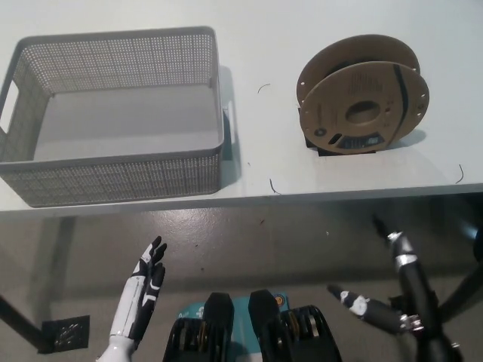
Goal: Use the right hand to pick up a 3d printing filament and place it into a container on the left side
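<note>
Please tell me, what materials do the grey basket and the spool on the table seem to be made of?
The grey basket looks like moulded plastic with a matt finish: its walls show a fine regular mesh of small holes, with cut-out handles. The spool seems to have brown cardboard side discs, flat and dull, with a dark label near the hub; the filament wound on it looks black. The table looks smooth, pale and matt; its material is unclear.

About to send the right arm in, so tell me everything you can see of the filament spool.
The filament spool stands on edge on the white table, right of the grey mesh basket, one flat face tilted toward the camera. Its flanges look like brown cardboard, with a round hub hole and a dark label; black filament shows between them. Something dark sits under it. No robot hand touches it.
</note>
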Controlling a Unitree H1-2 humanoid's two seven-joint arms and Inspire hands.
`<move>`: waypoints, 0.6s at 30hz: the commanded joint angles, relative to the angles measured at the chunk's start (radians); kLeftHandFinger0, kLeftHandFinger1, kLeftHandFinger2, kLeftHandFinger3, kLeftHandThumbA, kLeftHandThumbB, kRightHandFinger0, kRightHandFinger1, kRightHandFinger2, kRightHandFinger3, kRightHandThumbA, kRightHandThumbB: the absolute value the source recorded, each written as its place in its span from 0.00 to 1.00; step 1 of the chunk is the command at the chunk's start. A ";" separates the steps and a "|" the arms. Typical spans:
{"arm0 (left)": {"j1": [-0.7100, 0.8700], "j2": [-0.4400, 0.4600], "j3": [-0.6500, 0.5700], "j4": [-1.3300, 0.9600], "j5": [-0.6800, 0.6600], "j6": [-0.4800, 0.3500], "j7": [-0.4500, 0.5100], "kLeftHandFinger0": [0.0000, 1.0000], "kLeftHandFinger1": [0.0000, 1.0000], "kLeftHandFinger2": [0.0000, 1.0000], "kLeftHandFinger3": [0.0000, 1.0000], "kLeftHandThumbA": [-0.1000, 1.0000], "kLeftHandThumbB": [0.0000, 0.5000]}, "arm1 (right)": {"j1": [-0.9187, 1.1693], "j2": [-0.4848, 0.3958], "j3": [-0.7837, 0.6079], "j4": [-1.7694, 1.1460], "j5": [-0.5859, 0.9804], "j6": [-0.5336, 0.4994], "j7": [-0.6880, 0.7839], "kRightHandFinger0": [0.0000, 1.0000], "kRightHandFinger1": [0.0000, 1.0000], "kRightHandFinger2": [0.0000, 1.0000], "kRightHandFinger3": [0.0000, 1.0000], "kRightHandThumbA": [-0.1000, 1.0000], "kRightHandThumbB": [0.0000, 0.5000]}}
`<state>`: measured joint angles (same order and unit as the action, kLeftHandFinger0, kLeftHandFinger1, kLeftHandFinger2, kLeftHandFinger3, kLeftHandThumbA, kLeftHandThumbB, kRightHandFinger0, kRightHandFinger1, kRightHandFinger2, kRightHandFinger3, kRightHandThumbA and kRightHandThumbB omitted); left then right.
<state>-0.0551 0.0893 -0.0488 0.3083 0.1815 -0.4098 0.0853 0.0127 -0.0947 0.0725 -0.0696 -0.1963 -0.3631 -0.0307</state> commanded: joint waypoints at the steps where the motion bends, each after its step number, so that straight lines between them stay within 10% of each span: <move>1: -0.007 0.025 0.002 -0.063 0.011 -0.045 -0.006 1.00 1.00 1.00 1.00 1.00 0.31 | -0.026 -0.066 -0.052 -0.153 0.023 0.046 0.024 1.00 1.00 1.00 1.00 1.00 0.46; 18: 0.003 0.044 -0.009 -0.076 0.024 -0.044 -0.010 1.00 1.00 1.00 1.00 1.00 0.27 | -0.458 -0.663 -0.184 -0.220 0.152 0.541 0.317 1.00 1.00 1.00 1.00 1.00 0.77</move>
<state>-0.0532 0.1182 -0.0515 0.2593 0.1890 -0.4137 0.0836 -0.2966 -0.6205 -0.0998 -0.3208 -0.0984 -0.0132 0.1434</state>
